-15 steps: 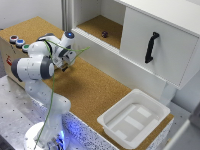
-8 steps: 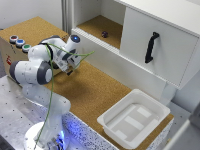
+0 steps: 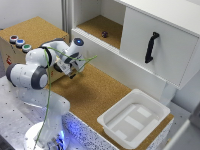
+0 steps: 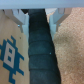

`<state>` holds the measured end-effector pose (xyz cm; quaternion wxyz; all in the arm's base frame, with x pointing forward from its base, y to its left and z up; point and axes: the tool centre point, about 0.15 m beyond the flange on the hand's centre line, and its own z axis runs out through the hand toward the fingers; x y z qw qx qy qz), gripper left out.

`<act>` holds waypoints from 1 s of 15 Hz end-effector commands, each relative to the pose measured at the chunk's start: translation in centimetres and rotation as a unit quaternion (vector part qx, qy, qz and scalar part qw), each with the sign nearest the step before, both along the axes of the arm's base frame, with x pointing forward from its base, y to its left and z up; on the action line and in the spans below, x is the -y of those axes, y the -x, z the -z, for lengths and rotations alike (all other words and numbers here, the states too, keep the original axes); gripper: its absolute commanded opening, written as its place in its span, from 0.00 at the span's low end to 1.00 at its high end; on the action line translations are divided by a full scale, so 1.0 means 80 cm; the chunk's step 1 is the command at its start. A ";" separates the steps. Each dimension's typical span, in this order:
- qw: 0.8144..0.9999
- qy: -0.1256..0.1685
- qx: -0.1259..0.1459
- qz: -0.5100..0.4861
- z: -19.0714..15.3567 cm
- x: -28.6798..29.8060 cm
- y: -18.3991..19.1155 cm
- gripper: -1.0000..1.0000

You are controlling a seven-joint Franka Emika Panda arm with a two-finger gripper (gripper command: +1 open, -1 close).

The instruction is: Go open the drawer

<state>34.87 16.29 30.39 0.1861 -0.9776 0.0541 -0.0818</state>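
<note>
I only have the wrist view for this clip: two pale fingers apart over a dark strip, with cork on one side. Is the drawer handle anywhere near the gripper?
Observer: Yes, it is between the gripper's fingers. A separate black vertical handle is on the white cabinet front, toward the exterior view's right, and clearly apart from the gripper.
Operator: Is anything else on the cork surface?
Observer: Yes, a white rectangular plastic tray lies on it, nearer the camera than the handle.
Operator: Is there anything beside that cabinet front?
Observer: An open cork-floored compartment is on its exterior-view left, with a small dark object inside.
</note>
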 end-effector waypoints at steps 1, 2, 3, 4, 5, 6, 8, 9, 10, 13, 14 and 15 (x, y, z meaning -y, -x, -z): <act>1.000 0.004 0.009 0.024 0.001 0.055 0.007 0.00; 1.000 0.004 0.009 0.025 -0.001 0.060 0.008 0.00; 1.000 -0.003 0.005 0.027 -0.003 0.065 0.008 0.00; 1.000 -0.009 0.005 0.028 -0.007 0.070 0.009 0.00; 1.000 -0.010 0.003 0.028 -0.013 0.076 0.010 0.00; 0.999 -0.006 0.000 0.032 -0.019 0.081 0.011 1.00; 0.999 -0.004 -0.002 0.035 -0.030 0.087 0.014 1.00; 0.999 0.004 -0.006 0.031 -0.038 0.088 0.016 1.00; 1.000 0.006 -0.013 0.021 -0.044 0.087 0.018 1.00; 0.999 0.041 -0.018 -0.026 -0.065 0.066 0.020 1.00; 0.998 0.046 -0.013 -0.029 -0.073 0.061 0.020 1.00; 0.998 0.057 -0.004 -0.025 -0.086 0.057 0.021 1.00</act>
